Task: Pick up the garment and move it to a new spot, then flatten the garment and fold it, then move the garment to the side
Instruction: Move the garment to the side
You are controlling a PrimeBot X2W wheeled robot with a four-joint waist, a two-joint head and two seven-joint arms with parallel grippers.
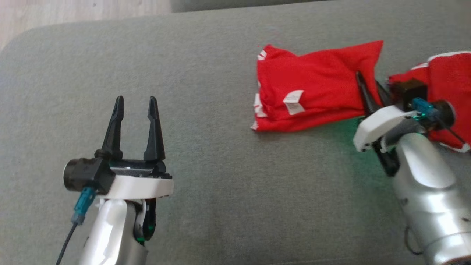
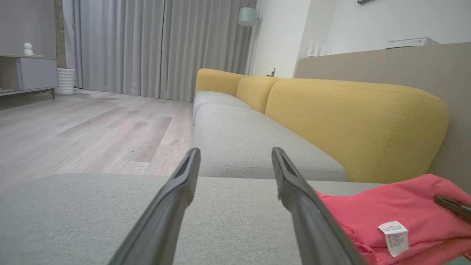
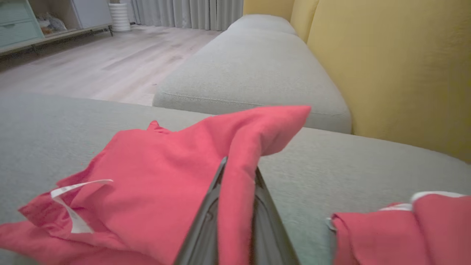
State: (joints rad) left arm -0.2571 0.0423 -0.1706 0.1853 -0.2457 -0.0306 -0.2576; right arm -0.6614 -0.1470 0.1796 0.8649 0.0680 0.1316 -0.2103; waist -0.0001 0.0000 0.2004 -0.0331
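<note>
Count one gray cushion (image 1: 220,191) carrying the red garment (image 1: 312,92), which lies toward the cushion's far right edge. A second red bundle (image 1: 447,81) sits just beside it, partly covered by the right arm; you cannot tell whether the two join. Count two grippers. The left gripper (image 1: 135,99) is released over bare cushion near the front left, well apart from the cloth. The right gripper (image 1: 368,78) is clenched on a fold at the garment's right end. The right wrist view shows that fold pinched between the fingers. The head view shows one white label (image 1: 293,102). The left wrist view adds a yellow sofa (image 2: 353,121), wood floor (image 2: 92,129) and gray curtains (image 2: 154,44).
</note>
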